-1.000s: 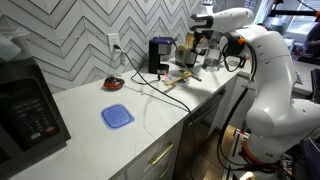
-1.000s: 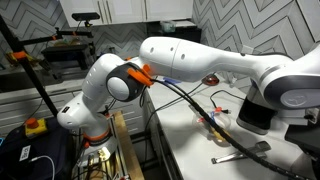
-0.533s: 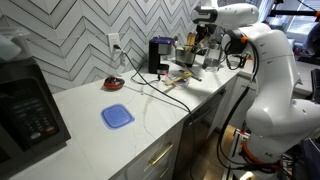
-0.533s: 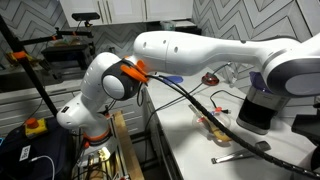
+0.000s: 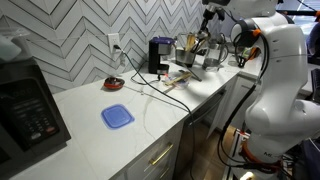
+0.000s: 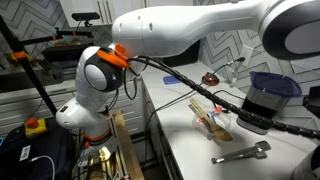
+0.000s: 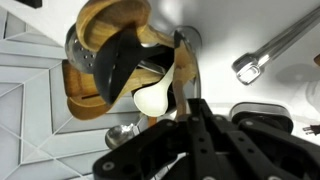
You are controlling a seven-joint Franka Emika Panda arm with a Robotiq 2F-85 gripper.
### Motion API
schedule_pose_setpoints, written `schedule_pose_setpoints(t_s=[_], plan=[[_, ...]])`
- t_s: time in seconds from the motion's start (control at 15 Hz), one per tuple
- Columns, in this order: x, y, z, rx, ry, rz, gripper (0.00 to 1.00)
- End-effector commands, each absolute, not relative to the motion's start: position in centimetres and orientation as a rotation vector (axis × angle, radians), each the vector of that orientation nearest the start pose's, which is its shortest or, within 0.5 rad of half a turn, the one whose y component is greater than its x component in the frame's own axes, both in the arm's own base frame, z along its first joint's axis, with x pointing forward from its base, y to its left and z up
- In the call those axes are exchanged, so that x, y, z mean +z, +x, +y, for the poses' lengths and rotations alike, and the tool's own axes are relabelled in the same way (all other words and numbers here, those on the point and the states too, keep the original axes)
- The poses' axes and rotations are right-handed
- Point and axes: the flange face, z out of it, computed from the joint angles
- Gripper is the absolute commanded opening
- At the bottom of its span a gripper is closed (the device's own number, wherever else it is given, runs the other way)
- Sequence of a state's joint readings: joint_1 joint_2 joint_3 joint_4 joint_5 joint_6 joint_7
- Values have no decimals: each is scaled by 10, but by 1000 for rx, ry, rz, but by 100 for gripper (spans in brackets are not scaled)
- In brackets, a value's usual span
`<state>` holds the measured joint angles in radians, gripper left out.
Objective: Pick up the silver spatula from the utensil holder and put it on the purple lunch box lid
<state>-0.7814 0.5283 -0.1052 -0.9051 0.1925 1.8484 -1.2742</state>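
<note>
The utensil holder stands on the white counter next to the black coffee machine. In the wrist view I look down into the holder, which is full of wooden spoons, a black turner and a white spoon. My gripper is high above it, with its fingers closed on a thin handle that runs down into the holder; this looks like the silver spatula. In an exterior view the gripper is near the top edge. The purple lunch box lid lies flat, far from the holder.
A microwave stands at the near end of the counter. Silver tongs and wooden utensils lie loose on the counter. A blue-purple container sits on a black appliance. A cable crosses the counter.
My gripper has risen straight up from the level of the utensil holder's top toward the top of the picture, its fingers closing.
</note>
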Motion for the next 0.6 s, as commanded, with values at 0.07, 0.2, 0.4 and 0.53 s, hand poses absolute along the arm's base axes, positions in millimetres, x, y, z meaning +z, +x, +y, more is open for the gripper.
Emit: schedule_pose_setpoints(t_s=[0.07,0.2,0.4,0.53], plan=[[685,465,-490,-785,-3200,-1009,1],[698,465,-457,-824,-3113,-1166,1],[701,465,-414,-811,-2994,-1423,1],[697,462,-393,-776,-2937,-1606,1]])
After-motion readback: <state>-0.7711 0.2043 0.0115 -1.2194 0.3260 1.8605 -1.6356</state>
